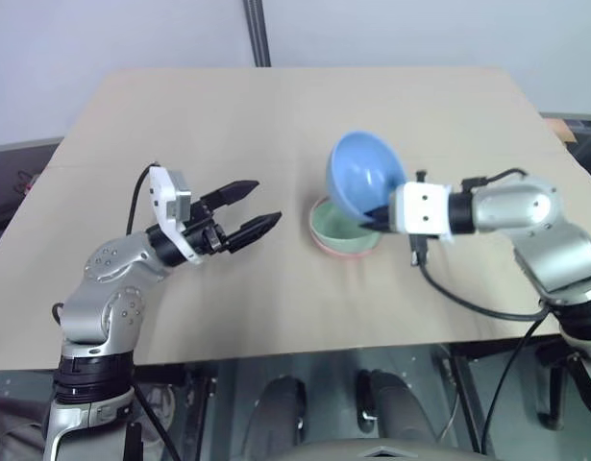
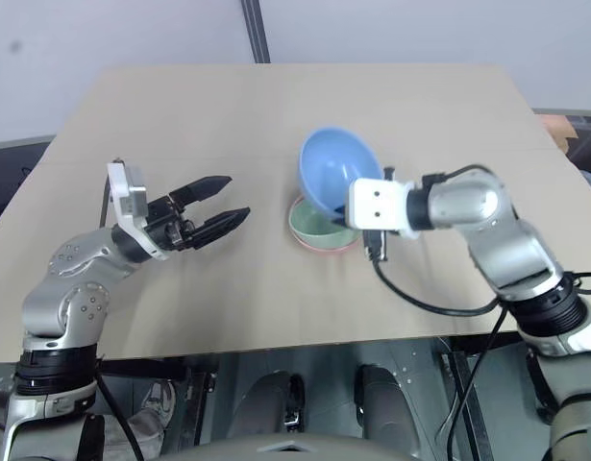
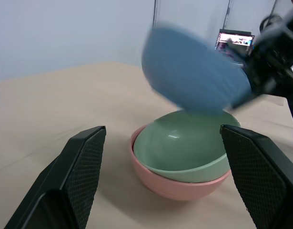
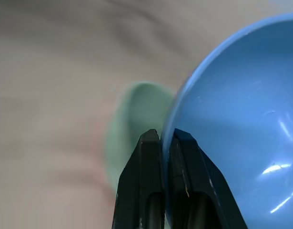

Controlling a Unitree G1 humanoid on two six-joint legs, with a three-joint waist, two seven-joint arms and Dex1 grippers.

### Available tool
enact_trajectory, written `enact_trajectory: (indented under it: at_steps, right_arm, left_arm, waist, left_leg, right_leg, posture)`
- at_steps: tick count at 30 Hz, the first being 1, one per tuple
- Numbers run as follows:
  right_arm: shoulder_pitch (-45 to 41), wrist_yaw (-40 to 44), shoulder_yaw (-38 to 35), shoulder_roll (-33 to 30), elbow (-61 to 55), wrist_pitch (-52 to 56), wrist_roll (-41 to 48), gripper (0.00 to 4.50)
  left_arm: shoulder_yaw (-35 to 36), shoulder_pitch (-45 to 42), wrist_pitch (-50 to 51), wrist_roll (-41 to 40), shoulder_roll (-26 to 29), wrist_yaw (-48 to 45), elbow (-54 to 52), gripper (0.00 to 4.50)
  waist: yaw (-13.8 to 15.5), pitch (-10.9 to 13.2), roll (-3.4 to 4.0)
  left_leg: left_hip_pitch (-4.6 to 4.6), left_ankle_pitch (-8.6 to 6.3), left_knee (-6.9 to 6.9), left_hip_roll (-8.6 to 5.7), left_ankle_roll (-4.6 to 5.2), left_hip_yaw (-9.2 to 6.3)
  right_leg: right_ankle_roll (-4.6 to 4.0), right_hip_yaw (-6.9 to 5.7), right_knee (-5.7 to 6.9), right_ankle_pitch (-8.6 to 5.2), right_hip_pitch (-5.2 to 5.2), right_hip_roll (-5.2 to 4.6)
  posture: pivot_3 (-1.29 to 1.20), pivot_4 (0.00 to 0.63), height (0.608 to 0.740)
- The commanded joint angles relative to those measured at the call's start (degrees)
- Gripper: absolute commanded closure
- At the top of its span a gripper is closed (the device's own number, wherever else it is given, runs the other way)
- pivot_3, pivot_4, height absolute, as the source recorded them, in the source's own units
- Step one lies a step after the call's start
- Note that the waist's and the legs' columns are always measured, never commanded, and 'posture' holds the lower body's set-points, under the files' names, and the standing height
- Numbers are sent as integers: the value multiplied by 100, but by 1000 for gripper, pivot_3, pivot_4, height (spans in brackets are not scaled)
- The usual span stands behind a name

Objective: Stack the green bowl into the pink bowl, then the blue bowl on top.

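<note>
Right wrist view: right gripper (image 4: 161, 136) pinches the blue bowl's (image 4: 241, 124) rim.

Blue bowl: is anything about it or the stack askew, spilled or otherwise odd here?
Only the tilt. The blue bowl is pinched by its rim in the right gripper and held steeply tipped in the air above the green bowl, which sits nested in the pink bowl. Nothing is spilled or damaged.

A flat, pale tan wooden table (image 1: 228, 125) fills the scene. Resting directly on it, slightly right of centre, is a pink bowl (image 3: 177, 188); a green bowl (image 3: 184, 145) is nested inside it. Nothing else touches the tabletop
</note>
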Motion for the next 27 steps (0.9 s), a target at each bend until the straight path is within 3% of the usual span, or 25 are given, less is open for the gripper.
enact_trajectory:
  at_steps: [1,6,7,8,14,18,19,21,27]
  right_arm:
    - [-121,-137,124,50,-52,74,-313,4473]
    - [-281,10,159,188,69,285,-247,4473]
    - [-299,53,141,198,42,351,-204,3807]
    - [-300,93,124,191,-7,407,-169,3528]
    - [-175,-381,-631,436,-672,1150,347,531]
    - [343,-883,-1616,636,-1365,1989,1040,531]
    - [543,-991,-1881,620,-1483,2102,1133,213]
    - [1122,-1070,-2323,484,-1739,2223,1282,36]
    - [2911,-1615,-3424,527,-2046,1748,1318,36]
  left_arm:
    - [2,-41,-97,-8,15,-40,-93,420]
    - [-5,19,-63,-7,4,23,-190,420]
    - [-11,43,-61,2,-2,51,-226,420]
    - [-17,66,-67,20,-4,76,-256,420]
    - [-89,112,-181,287,-48,314,-311,420]
    - [-173,163,-131,371,-117,499,-435,420]
    - [-159,181,-99,320,-122,496,-452,84]
    - [-189,263,-123,375,-75,472,-515,0]
    - [-257,363,-450,980,-229,1066,-594,0]
  waist:
    - [0,0,0]
    - [2,0,0]
    - [2,0,0]
    - [4,0,0]
    - [17,0,0]
    - [57,-1,-3]
    - [56,-1,-3]
    - [81,-5,-8]
    - [141,-5,-7]
  left_leg:
    - [2,0,0,0,0,0]
    - [-4,1,0,1,-3,-1]
    - [-5,1,0,0,-3,0]
    - [-5,2,0,0,-3,0]
    - [-7,1,-1,1,-1,-3]
    - [-8,1,-1,1,-2,-6]
    - [-8,0,-1,1,-2,-6]
    - [-8,0,-2,0,-1,-4]
    - [-1,-1,-6,-3,0,-6]
  right_leg:
    - [1,0,4,0,-1,2]
    - [2,-1,1,1,-2,4]
    - [2,1,-1,1,-3,4]
    - [2,1,-1,1,-3,4]
    - [2,-3,-4,1,-2,3]
    - [2,-6,-5,1,1,2]
    - [2,-5,-6,1,1,0]
    - [2,-4,-7,1,1,-1]
    - [3,-7,-12,-1,11,0]
  posture:
    - [0,150,740]
    - [0,150,740]
    - [0,150,740]
    - [0,150,740]
    - [0,150,740]
    - [0,150,740]
    - [0,150,740]
    - [0,150,740]
    - [0,150,740]
